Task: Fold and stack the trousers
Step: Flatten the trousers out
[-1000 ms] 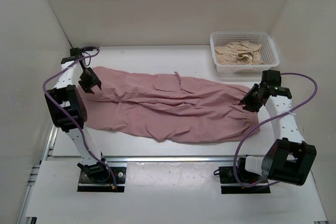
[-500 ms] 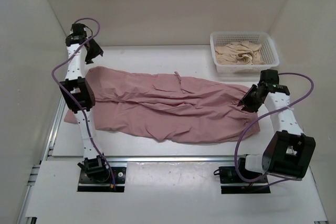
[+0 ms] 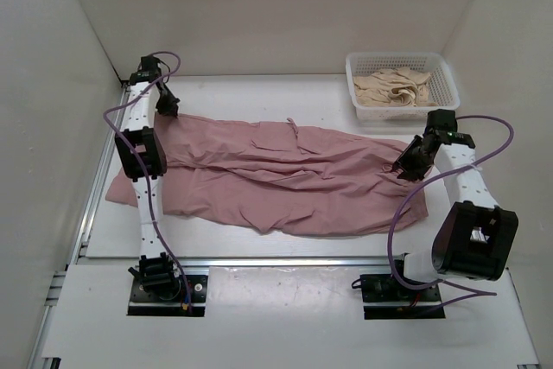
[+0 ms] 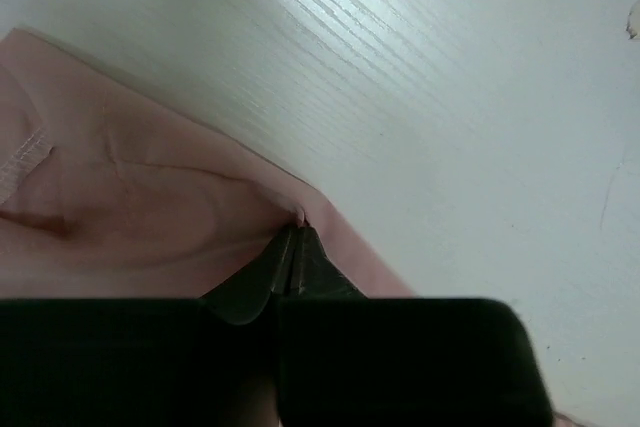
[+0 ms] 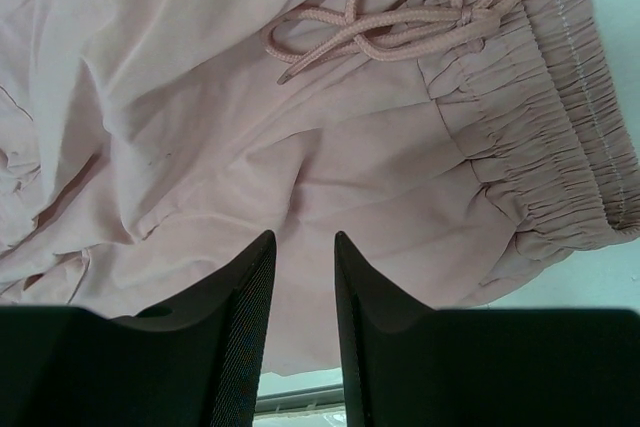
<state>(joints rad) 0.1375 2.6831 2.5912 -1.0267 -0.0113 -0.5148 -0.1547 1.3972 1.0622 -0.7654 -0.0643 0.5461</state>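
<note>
Evidently the left gripper (image 4: pixel 295 237) had its fingers (image 4: pixel 250 292) pressed together on a small peak of pink cloth, which puckered right at the tips, so it held the trousers (image 3: pixel 285 174) by their far edge near the leg ends. Just beyond that pinch lay the bare white table (image 4: pixel 450 97). A hold on that corner was probably meant to let the long leg be lifted and carried over for the first fold, since thin cloth like this would sag and slide if taken anywhere but an edge.

The right gripper (image 5: pixel 303 239) had its fingers (image 5: pixel 235 307) a narrow way apart with nothing between them. They were poised over the seat of the trousers, and the tips were clear of the cloth. Just beyond them the knotted drawstring (image 5: pixel 400 22) lay loose on the fabric, and the gathered waistband (image 5: pixel 565 137) ran along the right edge. That station at the waist looked chosen either to pin or to take up the opposite end while the left arm worked.

From above, the trousers lay spread flat across the table, legs to the left and waist to the right, not yet folded. Close behind the waist end at the far right stood a white basket (image 3: pixel 352 71) holding a beige garment (image 3: pixel 393 88)
</note>
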